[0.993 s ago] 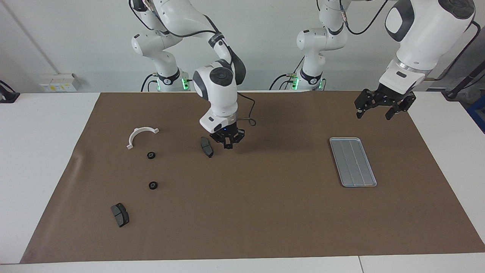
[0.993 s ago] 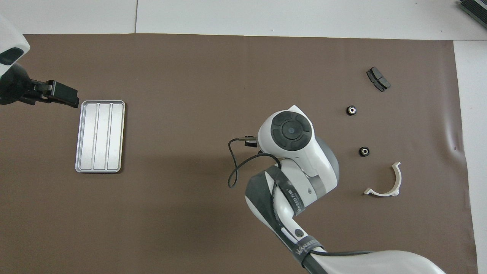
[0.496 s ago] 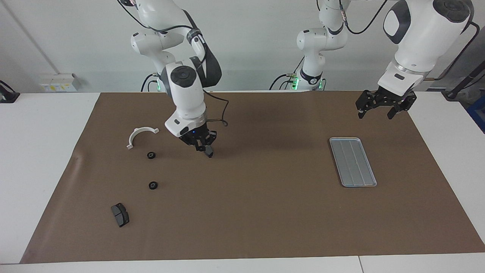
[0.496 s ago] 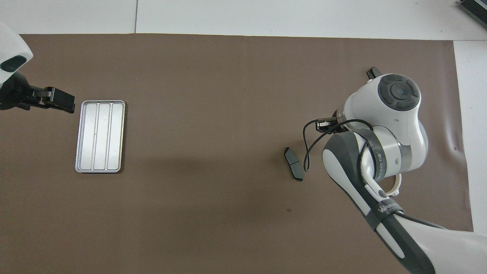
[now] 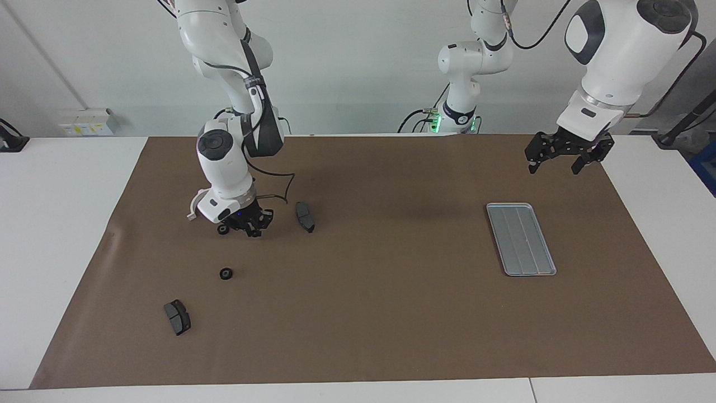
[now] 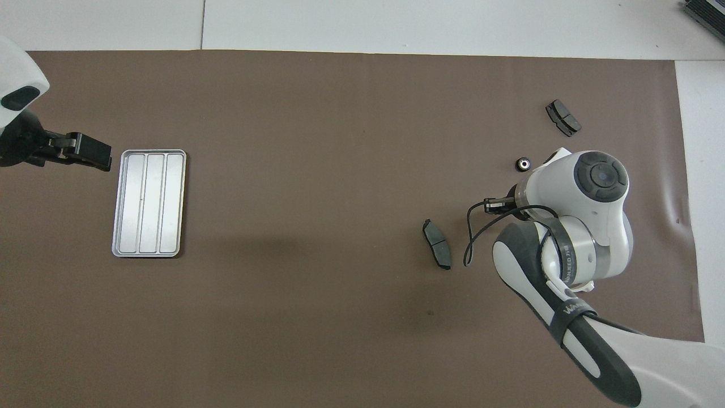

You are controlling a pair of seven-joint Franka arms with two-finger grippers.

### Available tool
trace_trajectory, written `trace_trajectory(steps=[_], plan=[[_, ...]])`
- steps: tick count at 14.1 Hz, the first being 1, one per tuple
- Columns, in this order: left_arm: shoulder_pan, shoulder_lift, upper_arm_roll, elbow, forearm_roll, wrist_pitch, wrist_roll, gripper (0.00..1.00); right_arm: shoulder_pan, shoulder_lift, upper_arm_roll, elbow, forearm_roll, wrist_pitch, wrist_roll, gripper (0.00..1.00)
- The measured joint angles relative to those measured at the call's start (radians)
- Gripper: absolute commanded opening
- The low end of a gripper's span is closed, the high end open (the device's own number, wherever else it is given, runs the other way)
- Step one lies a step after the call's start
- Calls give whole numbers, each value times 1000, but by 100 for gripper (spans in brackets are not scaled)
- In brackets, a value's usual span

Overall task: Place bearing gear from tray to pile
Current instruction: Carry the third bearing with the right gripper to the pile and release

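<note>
The silver tray [image 5: 520, 239] [image 6: 148, 203] lies bare toward the left arm's end of the mat. The pile is scattered at the right arm's end: a white bracket [image 5: 193, 210] mostly hidden by the right arm, two dark brake pads [image 5: 305, 216] [image 5: 177, 317], and two small black gears [image 5: 222, 229] [image 5: 226, 273]. My right gripper [image 5: 253, 227] is shut and low over the mat, right beside the gear nearer the robots; I cannot make out anything in it. My left gripper [image 5: 565, 161] hangs open and waits above the mat, near the tray.
In the overhead view the right arm's wrist [image 6: 589, 192] covers one gear and most of the bracket. A black cable [image 5: 279, 193] loops from that wrist. The brown mat [image 5: 391, 313] covers most of the white table.
The right arm swung from the middle of the mat toward its own end, past the brake pad, and dropped beside the gear. The left arm barely moved.
</note>
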Motion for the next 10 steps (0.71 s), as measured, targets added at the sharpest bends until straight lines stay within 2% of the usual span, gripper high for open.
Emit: trace_trajectory(steps=[3,10], plan=[[2,0,1,0,-4,3,0,100,-11,0,0,-8,0,6,-3,100],[26,-1,4,0,-49,12,0,100,-12,-7,0,7,0,15,-3,100]])
